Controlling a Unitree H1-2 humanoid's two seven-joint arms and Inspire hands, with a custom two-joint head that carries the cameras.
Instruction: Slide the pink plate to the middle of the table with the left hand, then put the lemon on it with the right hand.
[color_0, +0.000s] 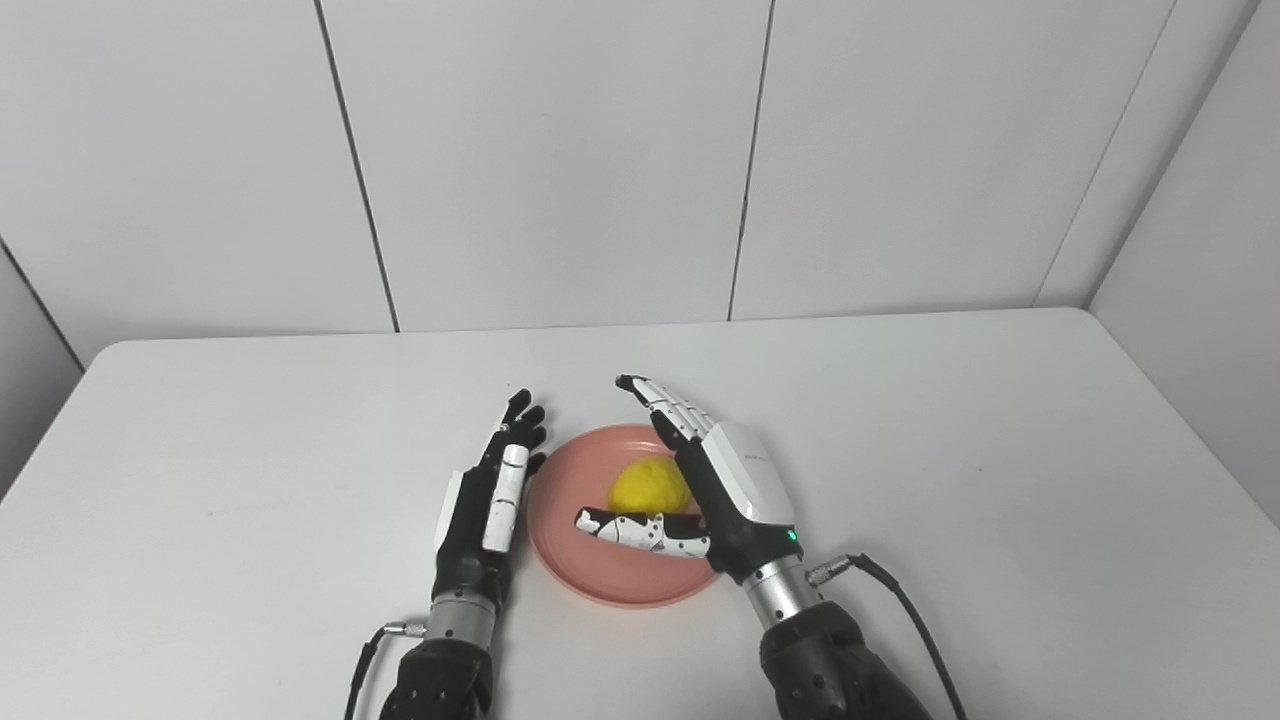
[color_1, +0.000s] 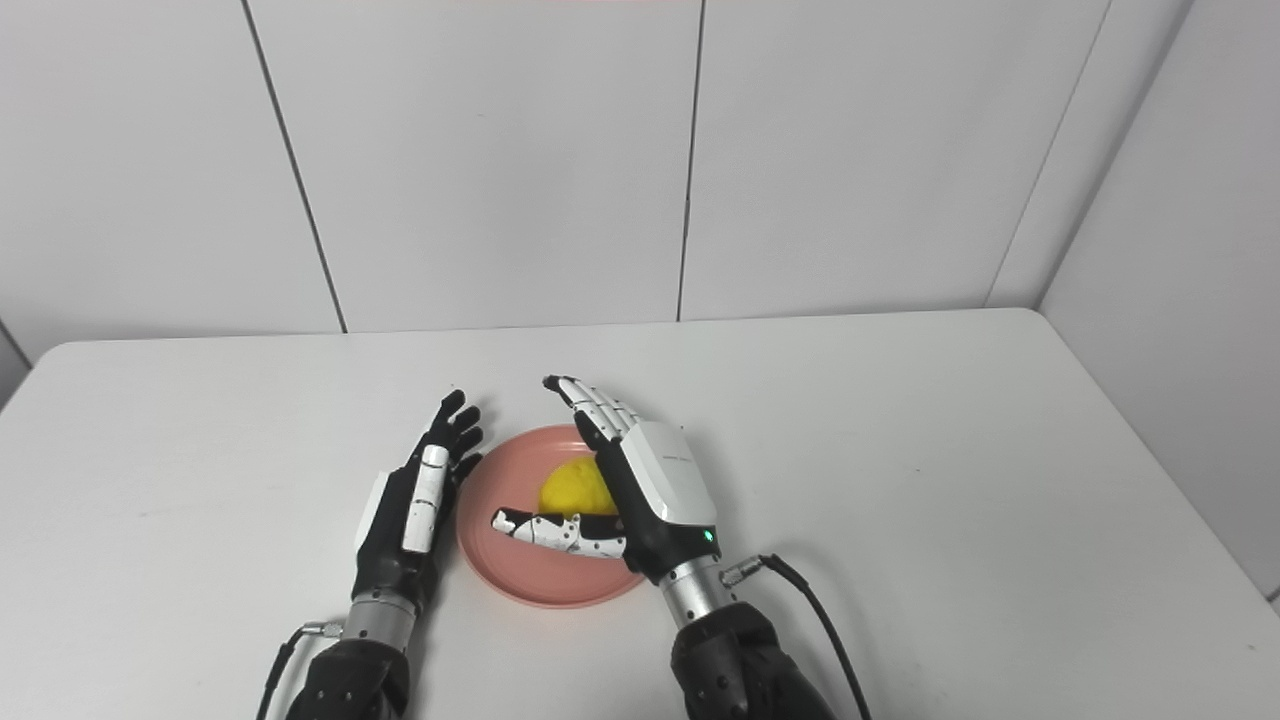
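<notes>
The pink plate (color_0: 590, 560) lies on the white table (color_0: 950, 480) near the front middle. The yellow lemon (color_0: 648, 486) rests on the plate. My right hand (color_0: 715, 485) is open, standing over the plate's right side; its fingers reach past the lemon and its thumb lies in front of the lemon. It does not grip the lemon. My left hand (color_0: 492, 495) is open and flat, edge-on beside the plate's left rim, close to it or just touching it. Both hands also show in the right eye view, left (color_1: 415, 510) and right (color_1: 640, 490).
White wall panels stand behind the table's far edge. A black cable (color_0: 915, 620) runs from my right wrist across the table to the bottom right. A thin cable hangs at my left wrist (color_0: 365, 655).
</notes>
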